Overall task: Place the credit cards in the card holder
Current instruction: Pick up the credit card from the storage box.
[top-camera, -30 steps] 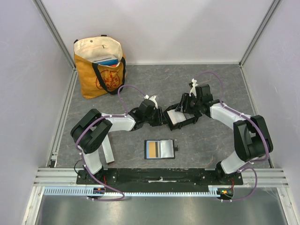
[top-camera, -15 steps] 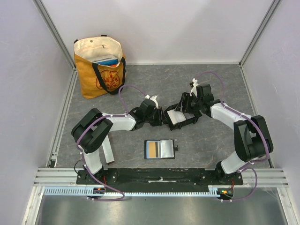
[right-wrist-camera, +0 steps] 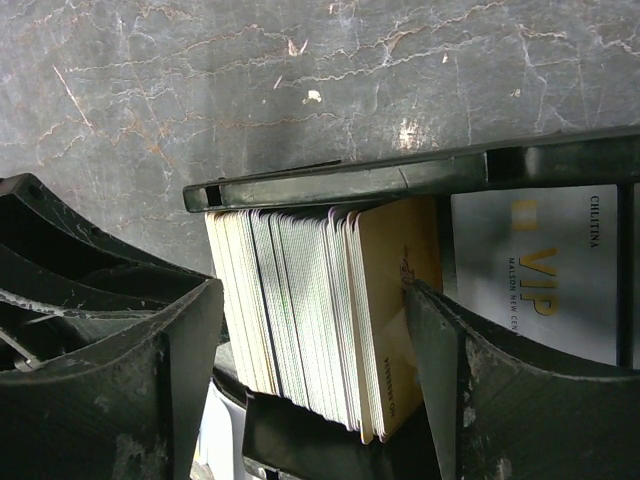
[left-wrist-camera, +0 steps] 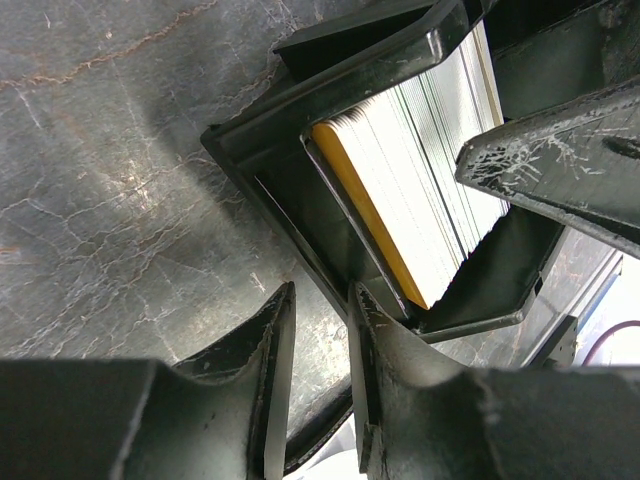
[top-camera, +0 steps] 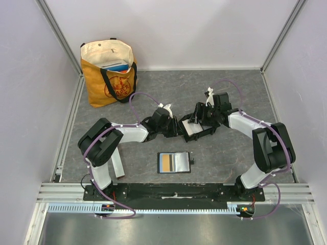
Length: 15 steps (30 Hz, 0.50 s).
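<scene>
The black card holder [top-camera: 200, 133] sits mid-table between both arms. A thick stack of credit cards [right-wrist-camera: 300, 310] stands on edge in one compartment, an orange-gold card [right-wrist-camera: 395, 260] as its outer face. A pale VIP card [right-wrist-camera: 540, 270] lies in the other. My right gripper [right-wrist-camera: 312, 290] is open, its jaws straddling the stack; one finger [right-wrist-camera: 440, 340] rests by the orange-gold card. My left gripper [left-wrist-camera: 320, 295] is narrow, closed on the holder's wall [left-wrist-camera: 260, 120] near a corner. The stack [left-wrist-camera: 420, 170] leans inside in the left wrist view.
A flat black wallet [top-camera: 174, 162] lies open near the arm bases, showing an orange-brown and a grey panel. A yellow tote bag [top-camera: 110, 71] stands at the back left corner. Walls enclose the grey table [top-camera: 230, 92].
My right gripper's jaws have spread wider around the card stack and it has shifted slightly left. The left gripper and the holder have stayed put.
</scene>
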Each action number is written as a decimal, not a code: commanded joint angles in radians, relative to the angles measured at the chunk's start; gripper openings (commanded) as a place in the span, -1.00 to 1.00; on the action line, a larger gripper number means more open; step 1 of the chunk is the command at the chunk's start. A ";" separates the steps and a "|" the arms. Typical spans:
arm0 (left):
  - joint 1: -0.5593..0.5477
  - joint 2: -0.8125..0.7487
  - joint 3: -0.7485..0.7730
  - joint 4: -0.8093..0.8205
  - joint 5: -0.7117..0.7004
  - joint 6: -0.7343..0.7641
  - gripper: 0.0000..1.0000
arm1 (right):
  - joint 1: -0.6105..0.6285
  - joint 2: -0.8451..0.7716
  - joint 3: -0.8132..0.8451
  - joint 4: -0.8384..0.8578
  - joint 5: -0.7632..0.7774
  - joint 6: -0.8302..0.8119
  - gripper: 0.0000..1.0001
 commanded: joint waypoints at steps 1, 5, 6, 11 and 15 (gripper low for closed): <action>0.005 0.010 0.033 0.038 0.013 -0.002 -0.33 | -0.006 -0.016 0.025 0.024 -0.063 -0.004 0.57; 0.006 0.008 0.032 0.034 0.013 -0.002 -0.34 | -0.009 -0.039 0.026 0.022 -0.054 0.001 0.50; 0.005 0.008 0.032 0.034 0.013 -0.001 -0.34 | -0.008 -0.043 0.027 0.019 -0.052 0.002 0.50; 0.005 0.005 0.030 0.034 0.015 -0.002 -0.35 | -0.006 -0.059 0.023 0.010 -0.048 0.002 0.43; 0.005 0.008 0.030 0.034 0.016 -0.002 -0.35 | -0.008 -0.063 0.022 -0.007 -0.022 -0.005 0.35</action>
